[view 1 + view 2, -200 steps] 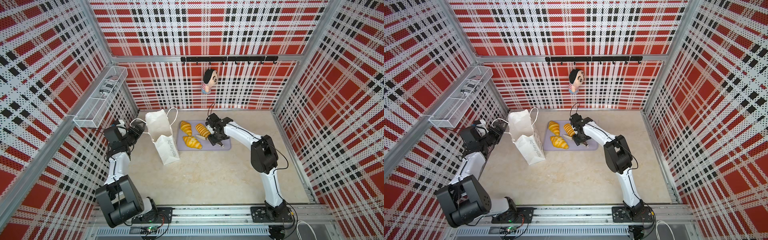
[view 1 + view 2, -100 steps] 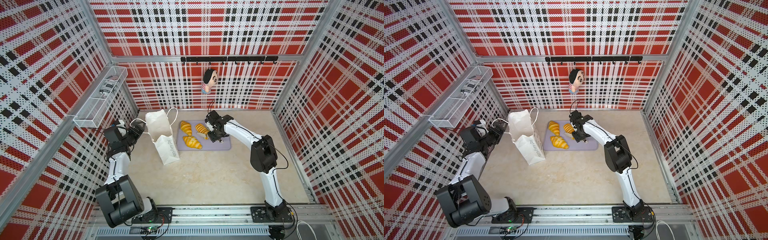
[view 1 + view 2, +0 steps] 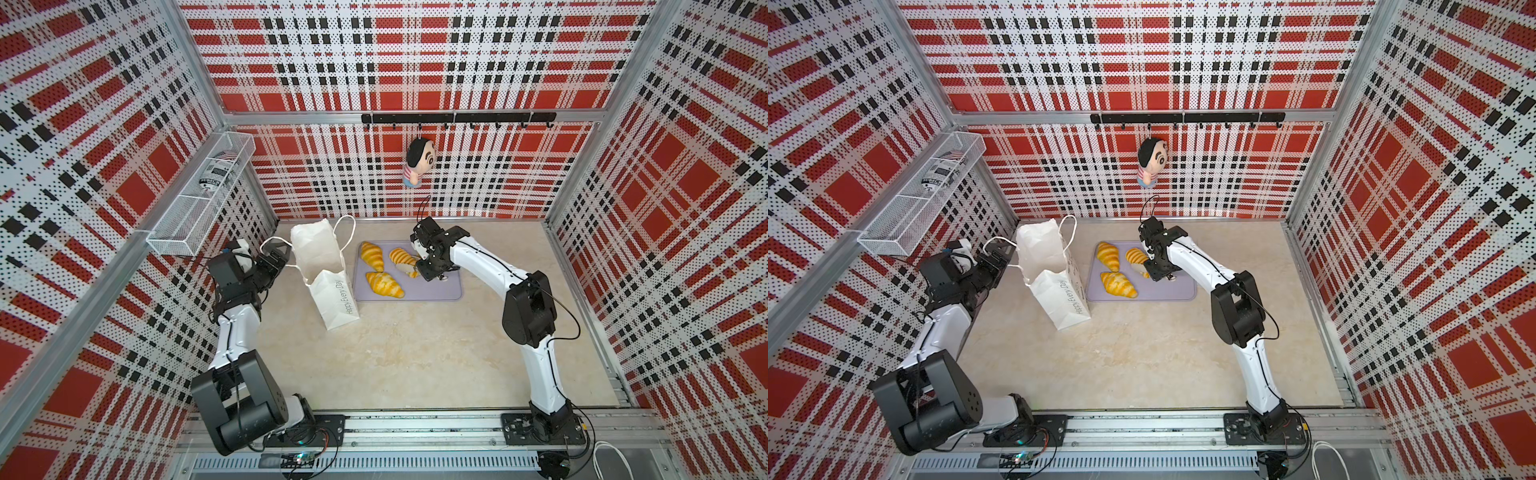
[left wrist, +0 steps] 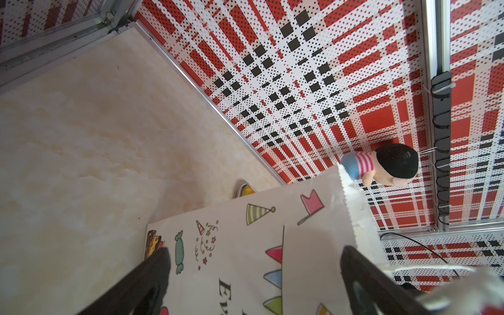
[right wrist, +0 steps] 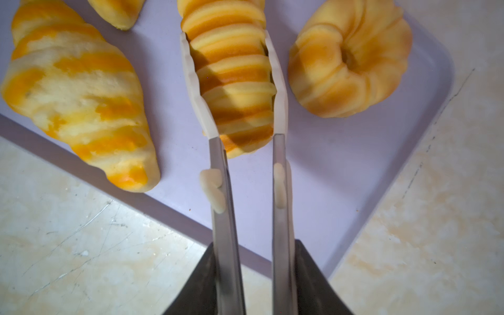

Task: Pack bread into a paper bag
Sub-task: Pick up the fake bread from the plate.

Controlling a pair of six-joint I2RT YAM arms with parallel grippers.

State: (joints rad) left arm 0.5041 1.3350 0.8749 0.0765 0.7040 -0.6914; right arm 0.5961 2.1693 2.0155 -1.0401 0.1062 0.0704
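Since a second ago: my right claw (image 3: 424, 268) has shifted slightly over the lavender tray (image 3: 440, 291), and its tong blades (image 5: 195, 90) have drawn in. Left claw, bag and the other bread are unmoved. Blades now clamped on the striped long roll (image 5: 234, 68), one on each flank, across its narrow width. I judge that grip chosen because the ridges give the blades purchase and the ends stay free. The roll looks to rest on the tray yet, not lifted. The ring-shaped bun (image 5: 327, 81) sits just beside the outer blade, apart from it, so a straight lift should avoid nudging it. A croissant (image 3: 372, 256) and a second croissant (image 3: 384, 285) lie on the tray between the roll and the bag. The paper bag (image 3: 332, 299) stands upright on the worktop (image 3: 415, 353) just beside the tray's edge, mouth open upward, likely set there to keep the carry short. I cannot see anything inside it from above. My left claw (image 3: 277, 259) stands spread wide against the bag's printed face on the side away from the tray, gripping nothing I can see. Probably posted there to steady the bag when bread drops in. Step in hand: securing the roll before the lift.
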